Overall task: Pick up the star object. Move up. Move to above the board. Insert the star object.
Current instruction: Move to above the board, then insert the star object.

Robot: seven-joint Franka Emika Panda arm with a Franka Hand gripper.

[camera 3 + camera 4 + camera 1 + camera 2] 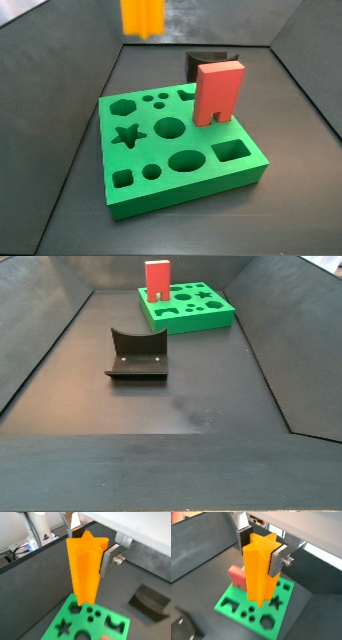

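Note:
My gripper (pixel 91 548) is shut on the star object (pixel 85 567), a tall orange-yellow ridged prism that hangs upright between the silver fingers; both wrist views show this grip (pixel 260 552). The star object's lower end hovers above the green board (pixel 67 613), (pixel 234 600). The board's star-shaped hole (pixel 63 628) lies off to the side of the prism's tip. In a side view only the star object's lower end (pixel 142 17) shows, high above the board's (pixel 187 195) far edge; the gripper is out of frame there. The board also shows far back in a side view (pixel 167 318).
A red arch-shaped block (pixel 218 92) stands upright in the board, also seen in other views (pixel 236 576), (pixel 160 281). The dark fixture (pixel 136 354) stands on the floor away from the board, also visible in a wrist view (pixel 150 599). Sloped dark walls enclose the floor.

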